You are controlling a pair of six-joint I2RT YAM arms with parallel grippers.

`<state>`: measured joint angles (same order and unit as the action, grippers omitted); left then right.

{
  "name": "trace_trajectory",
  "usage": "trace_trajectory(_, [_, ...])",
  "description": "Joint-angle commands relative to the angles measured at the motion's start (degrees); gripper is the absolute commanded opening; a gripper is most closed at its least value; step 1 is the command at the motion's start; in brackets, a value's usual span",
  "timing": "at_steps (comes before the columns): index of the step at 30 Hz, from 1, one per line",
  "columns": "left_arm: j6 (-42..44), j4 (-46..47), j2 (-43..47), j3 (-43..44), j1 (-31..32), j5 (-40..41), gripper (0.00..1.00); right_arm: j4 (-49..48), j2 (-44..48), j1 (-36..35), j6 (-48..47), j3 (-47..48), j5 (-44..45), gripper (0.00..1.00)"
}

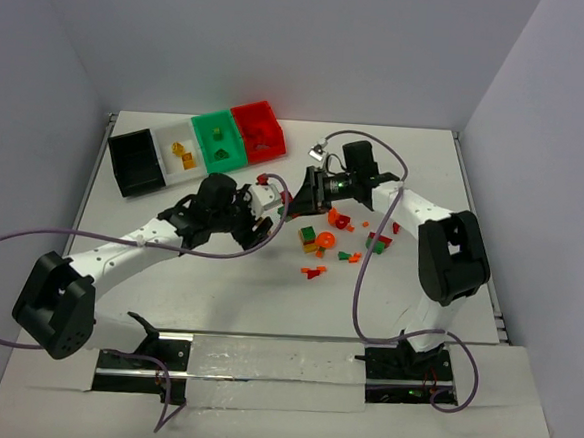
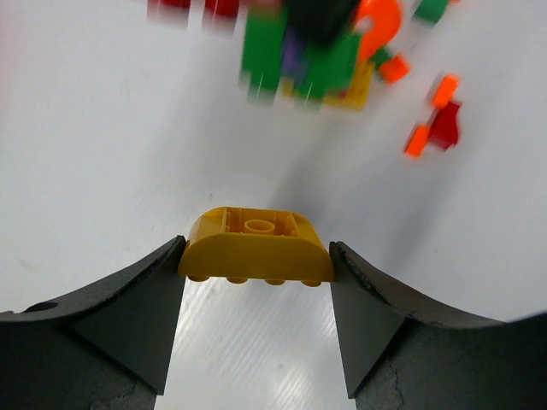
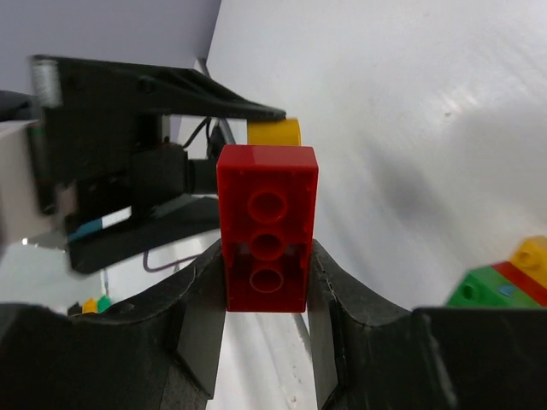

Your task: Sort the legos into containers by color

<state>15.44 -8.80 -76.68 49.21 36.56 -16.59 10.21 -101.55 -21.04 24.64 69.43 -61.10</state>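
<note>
Loose legos lie scattered right of centre. Just beyond them, tip to tip, the left gripper is closed on a yellow curved brick and the right gripper on a red brick, each brick pinched between both fingers. Far left, in a row: black bin, white bin, green bin, red bin.

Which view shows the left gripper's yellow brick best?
The left wrist view: the yellow brick sits centred, pinched between both fingers. The right wrist view catches only a yellow end; the top view hides it.
</note>
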Motion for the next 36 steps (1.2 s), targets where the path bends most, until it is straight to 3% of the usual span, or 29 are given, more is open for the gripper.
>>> trace_trajectory(1, [2.0,-3.66,0.97,-1.33,-4.03,2.61,0.19,-1.47,2.97,2.91,-0.51,1.06,-0.47,0.0])
trace_trajectory(8, [4.91,-5.62,-2.15,5.55,-17.13,3.36,0.18,0.89,4.22,3.37,-2.87,1.06,2.47,0.0])
trace_trajectory(13, [6.88,-5.67,-11.7,15.23,-25.97,9.98,0.18,2.56,5.01,3.37,-4.72,1.73,4.26,0.0])
trace_trajectory(20, [6.38,-4.26,-25.82,32.94,-33.63,13.72,0.19,4.08,6.13,3.29,-6.55,1.6,5.38,0.0])
trace_trajectory(26, [5.09,-4.79,-37.43,45.18,-36.38,15.02,0.24,4.96,6.52,3.37,-7.47,1.76,5.99,0.0])
trace_trajectory(29, [5.29,-5.26,-41.63,49.58,-36.38,16.14,0.31,5.42,6.71,3.37,-7.77,2.11,6.33,0.0])
trace_trajectory(32, [5.36,-6.4,-43.67,51.98,-36.38,16.32,0.57,5.79,7.13,3.43,-8.12,2.2,6.66,0.0])
trace_trajectory(36, [4.24,-7.15,-42.97,52.34,-36.38,15.09,0.72,5.52,7.5,3.24,-8.03,2.34,6.56,0.0])
